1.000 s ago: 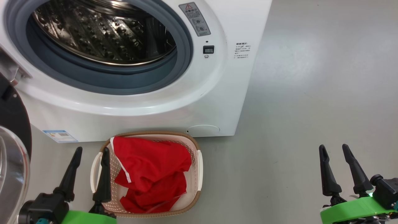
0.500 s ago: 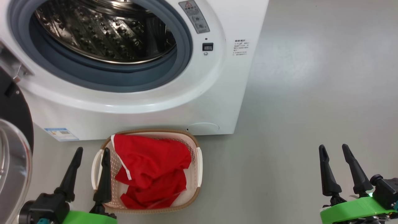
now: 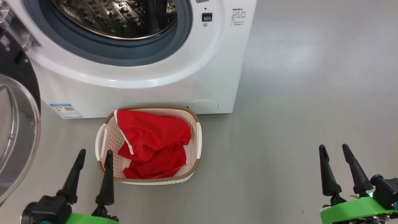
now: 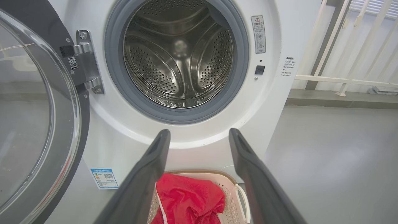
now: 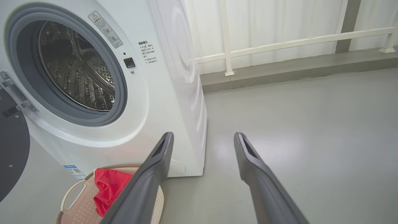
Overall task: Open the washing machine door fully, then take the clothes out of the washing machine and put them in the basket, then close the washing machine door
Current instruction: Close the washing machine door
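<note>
Washing machine (image 3: 161,77): white front-loader standing on a grey floor (image 3: 295,99), seen from the front; grey rubber ring (image 4: 242,71) around a perforated steel drum (image 4: 180,59); small blue label (image 3: 66,110) at the lower left of its front; round cover (image 3: 202,106) at the lower right. Washing machine door (image 3: 18,133): swung wide open at the machine's left on a metal hinge (image 4: 86,62), glossy black frame, bulging clear glass centre facing outward. Basket (image 3: 155,181): cream, perforated, with a brown rim and white handles, on the floor just before the machine's front, below the drum opening. Clothes (image 3: 152,140): red fabric with thin white trim, lying crumpled inside the basket and covering most of its bottom, one edge up against the far rim. Left claw (image 3: 95,151): released, fingers spread wide with nothing between them, low at the head view's lower left; its right finger crosses the basket's near left corner in that view, and contact cannot be told; its wrist view looks between the fingers at the drum opening, with the clothes below. Right claw (image 3: 333,146): released, fingers apart and grasping nothing, over bare floor at the lower right, well apart from the basket and the machine. White railing (image 5: 279,43): behind the machine, along the wall.
</note>
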Available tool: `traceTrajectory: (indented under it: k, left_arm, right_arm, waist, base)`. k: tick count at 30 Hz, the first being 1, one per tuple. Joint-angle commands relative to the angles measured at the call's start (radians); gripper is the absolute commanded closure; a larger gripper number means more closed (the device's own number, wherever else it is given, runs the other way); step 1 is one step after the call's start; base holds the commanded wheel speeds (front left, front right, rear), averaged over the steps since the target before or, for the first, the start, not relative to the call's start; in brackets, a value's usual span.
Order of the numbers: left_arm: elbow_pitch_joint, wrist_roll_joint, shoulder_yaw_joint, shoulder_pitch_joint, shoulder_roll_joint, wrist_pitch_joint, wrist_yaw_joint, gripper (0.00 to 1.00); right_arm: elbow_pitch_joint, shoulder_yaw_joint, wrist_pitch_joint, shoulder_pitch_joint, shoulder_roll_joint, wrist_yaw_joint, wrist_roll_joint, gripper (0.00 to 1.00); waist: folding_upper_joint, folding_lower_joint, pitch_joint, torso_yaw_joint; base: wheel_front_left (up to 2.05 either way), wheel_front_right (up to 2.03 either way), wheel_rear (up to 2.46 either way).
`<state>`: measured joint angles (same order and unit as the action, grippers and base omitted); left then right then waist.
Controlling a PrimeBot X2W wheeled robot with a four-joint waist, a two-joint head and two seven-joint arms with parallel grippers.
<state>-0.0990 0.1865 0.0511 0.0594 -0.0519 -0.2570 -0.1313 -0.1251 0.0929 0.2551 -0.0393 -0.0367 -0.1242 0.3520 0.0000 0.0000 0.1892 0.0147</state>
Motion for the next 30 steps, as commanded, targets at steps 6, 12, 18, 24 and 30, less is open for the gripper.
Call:
traceTrajectory:
  k: [6,12,18,24,30]
  left_arm:
    - [0.033,0.006,0.026,-0.002,-0.021,-0.005,0.001,0.00]
    - [0.029,0.004,0.027,0.000,-0.019,-0.005,0.001,0.00]
    - [0.020,0.002,0.031,0.004,-0.016,-0.005,0.001,0.00]
    - [0.004,0.007,0.034,0.008,-0.008,-0.005,0.001,0.00]
    - [-0.012,0.019,0.054,-0.012,0.000,-0.005,0.001,0.00]
  right_arm:
    - [0.026,-0.017,0.007,0.001,-0.013,-0.007,0.005,0.00]
    - [0.025,-0.016,0.007,0.002,-0.013,-0.007,0.004,0.00]
    - [0.023,-0.019,0.007,0.005,-0.013,-0.007,0.000,0.00]
    - [0.016,-0.040,0.007,0.023,-0.013,-0.007,-0.018,0.00]
    - [-0.005,-0.078,0.007,0.045,-0.013,-0.007,-0.050,0.00]
  waist:
    - [0.0000,0.0000,0.001,0.001]
    - [0.0000,0.0000,-0.001,0.005]
    - [0.0000,0.0000,-0.003,0.017]
    - [0.0000,0.0000,-0.009,0.069]
    - [0.0000,0.0000,-0.032,0.171]
  base:
    - [-0.23,0.23,0.00]
    - [0.00,0.00,0.00]
    - [0.00,0.00,0.00]
    - [0.00,0.00,0.00]
    - [0.00,0.00,0.00]
